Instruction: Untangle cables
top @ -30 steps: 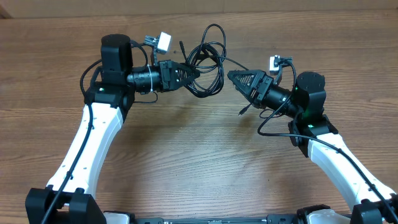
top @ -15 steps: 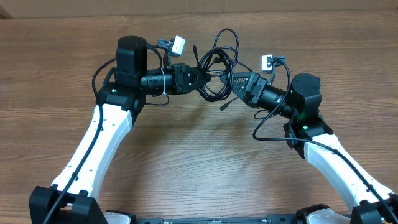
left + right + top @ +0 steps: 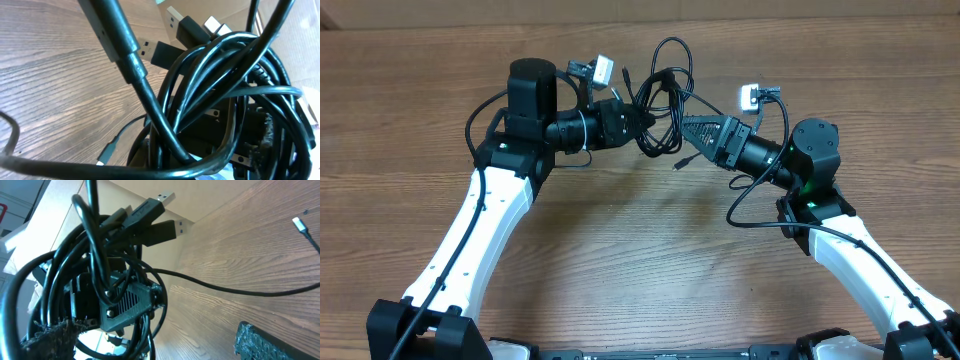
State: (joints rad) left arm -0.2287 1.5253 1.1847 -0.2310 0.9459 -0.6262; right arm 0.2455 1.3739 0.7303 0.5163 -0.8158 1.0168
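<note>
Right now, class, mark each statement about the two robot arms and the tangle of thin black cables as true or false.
1. The left gripper is shut on the tangle of thin black cables. True.
2. The right gripper is clamped shut. False: its jaws stand open, close beside the tangle.
3. The cables lie as separate straight strands. False: they form one looped bundle.
4. Out of the bundle stick black USB plugs with silver metal ends. True.
5. The brown wooden table is covered by a white cloth. False: bare wood grain shows.
</note>
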